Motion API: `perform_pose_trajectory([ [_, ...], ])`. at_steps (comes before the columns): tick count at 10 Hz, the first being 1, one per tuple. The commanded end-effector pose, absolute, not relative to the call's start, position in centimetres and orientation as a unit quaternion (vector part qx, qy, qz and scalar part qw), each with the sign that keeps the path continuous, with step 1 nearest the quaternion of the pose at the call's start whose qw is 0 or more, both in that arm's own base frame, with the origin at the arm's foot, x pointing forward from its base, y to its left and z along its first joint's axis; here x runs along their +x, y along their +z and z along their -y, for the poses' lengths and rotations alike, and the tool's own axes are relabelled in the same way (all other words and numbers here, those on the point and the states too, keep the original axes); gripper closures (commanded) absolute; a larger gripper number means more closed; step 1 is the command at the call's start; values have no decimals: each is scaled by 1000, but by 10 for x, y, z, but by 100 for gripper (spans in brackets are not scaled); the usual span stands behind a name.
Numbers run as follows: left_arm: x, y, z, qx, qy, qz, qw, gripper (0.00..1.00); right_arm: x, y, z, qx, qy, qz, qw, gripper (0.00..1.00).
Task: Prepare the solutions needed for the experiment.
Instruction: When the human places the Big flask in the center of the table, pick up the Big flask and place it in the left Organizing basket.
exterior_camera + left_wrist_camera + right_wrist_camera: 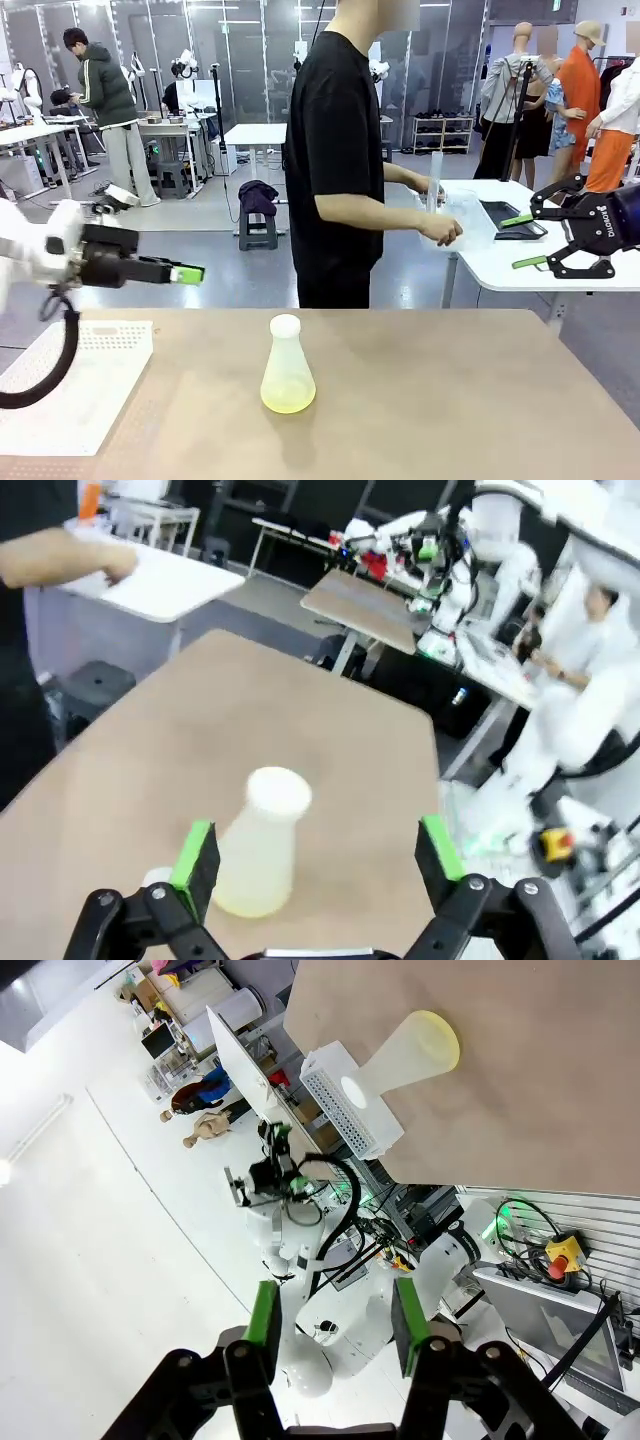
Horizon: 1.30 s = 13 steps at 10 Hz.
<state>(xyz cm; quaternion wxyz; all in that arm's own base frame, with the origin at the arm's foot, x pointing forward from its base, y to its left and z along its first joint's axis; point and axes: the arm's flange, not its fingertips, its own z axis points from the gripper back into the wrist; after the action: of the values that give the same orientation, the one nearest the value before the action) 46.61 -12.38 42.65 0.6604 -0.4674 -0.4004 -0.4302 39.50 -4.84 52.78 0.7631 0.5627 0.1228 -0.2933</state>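
Flask (287,372): upright, middle of the bench (450,400) (white-topped)
Solution (287,394): yellowish, in the flask's base
Left gripper (190,274): spread wide, empty
Right gripper (524,241): spread, empty

left gripper (186,274): 3 o'clock, level, jaws wide apart | right gripper (522,241): 9 o'clock, jaws partly spread

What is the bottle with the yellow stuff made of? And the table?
The flask looks like cloudy, matte plastic. The yellow-green liquid shows through it only as a soft tint, and it has no glassy shine. The table looks like smooth, light brown board with a dull finish. I cannot tell whether it is real wood.
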Motion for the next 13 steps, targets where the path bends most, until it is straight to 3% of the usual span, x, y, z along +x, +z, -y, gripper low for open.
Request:
perform_pose_trajectory([
  [1, 505, 398, 133, -445, -462, 418, 644, 0, 395, 529, 47, 568, -289, -122, 761, 43],
  [3, 507, 378, 135, -471, -462, 396, 638, 0, 395, 529, 47, 568, -289, -122, 761, 43],
  [8, 505, 383, 135, -455, -463, 408, 642, 0, 395, 529, 47, 568, -289, -122, 761, 43],
  [10, 519, 349, 154, -435, -505, 418, 617, 0, 395, 529, 47, 568, -289, -122, 761, 43],
  [13, 495, 329, 180, -405, -569, 438, 565, 0, 395, 529, 47, 568, -289, -122, 761, 43],
])
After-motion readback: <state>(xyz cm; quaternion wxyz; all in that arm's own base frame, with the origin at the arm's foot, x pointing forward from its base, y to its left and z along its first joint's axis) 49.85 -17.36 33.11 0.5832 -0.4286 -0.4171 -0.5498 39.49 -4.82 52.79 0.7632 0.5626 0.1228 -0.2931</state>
